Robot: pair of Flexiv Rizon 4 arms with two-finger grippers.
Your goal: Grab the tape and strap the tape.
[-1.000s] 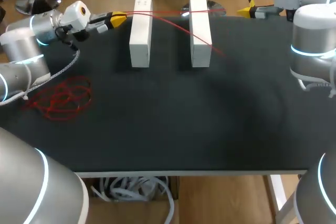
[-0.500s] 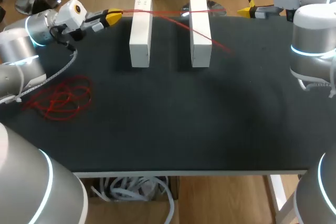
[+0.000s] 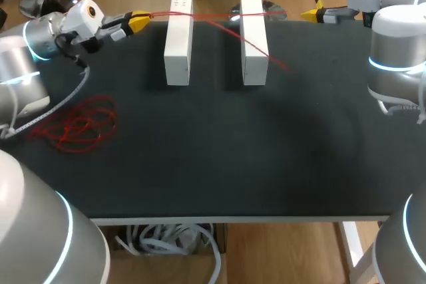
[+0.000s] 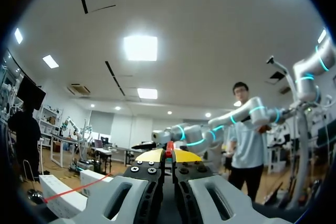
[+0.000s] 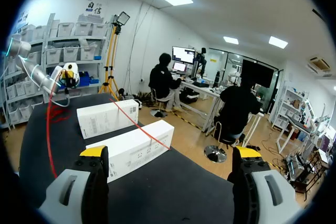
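Note:
A thin red tape (image 3: pixel 210 18) runs across the tops of two white boxes, the left box (image 3: pixel 178 48) and the right box (image 3: pixel 253 44), at the table's far side. One strand slants over the right box and ends in the air above the mat. My left gripper (image 3: pixel 138 21) hangs left of the boxes, shut on the tape's end; between its yellow tips the red tape (image 4: pixel 169 148) shows. A loose red tangle (image 3: pixel 83 124) lies on the mat at the left. My right gripper (image 3: pixel 314 12) stands open at the far right, apart from the boxes (image 5: pixel 131 150) and holding nothing (image 5: pixel 170 153).
The black mat (image 3: pixel 219 157) covers the table, bare in the middle and front. My right arm's grey body (image 3: pixel 396 58) stands at the right edge. A grey cable (image 3: pixel 63 101) hangs from my left arm above the tangle.
My left gripper has drawn back to the left and a little farther away, keeping hold of the tape, which now lies straighter over the boxes. The right arm has not moved.

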